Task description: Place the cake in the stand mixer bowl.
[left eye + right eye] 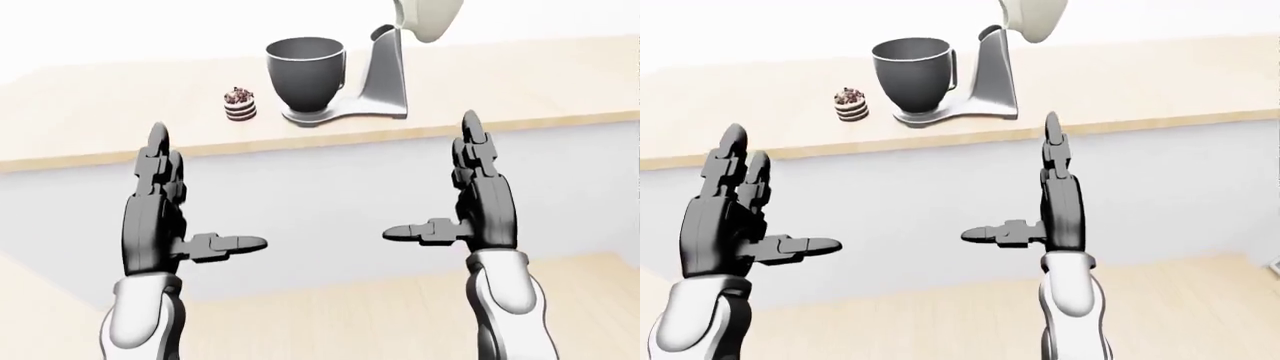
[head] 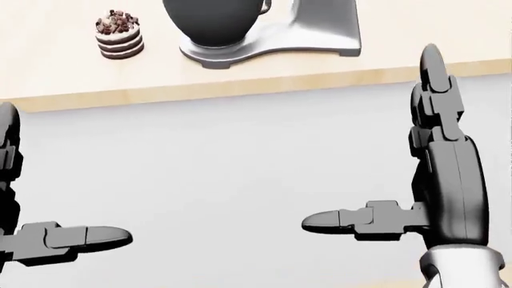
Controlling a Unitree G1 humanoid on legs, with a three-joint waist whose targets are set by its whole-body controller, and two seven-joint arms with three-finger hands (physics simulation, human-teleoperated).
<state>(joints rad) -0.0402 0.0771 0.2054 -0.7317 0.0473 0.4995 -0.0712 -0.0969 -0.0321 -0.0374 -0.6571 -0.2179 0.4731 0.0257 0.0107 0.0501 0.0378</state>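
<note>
Below the near edge of the surface (image 1: 560,90), against its pale front panel, I hold both arms raised with palms facing each other. My left hand (image 1: 160,217) stands upright, fingers straight and pointing up, thumb stuck out sideways toward the right of the left-eye view; it is spread wide and holds nothing. My right hand (image 1: 470,206) mirrors it, fingers straight up, thumb pointing left, also spread and empty. The two hands are well apart and touch nothing.

On the surface, the cake (image 2: 118,35), a small layered one with dark topping, sits near the near edge, just left of the stand mixer (image 1: 385,82). The dark bowl (image 1: 305,75) sits on the mixer's base, and the mixer's pale head is tilted up. I can read no writing or brand on anything.
</note>
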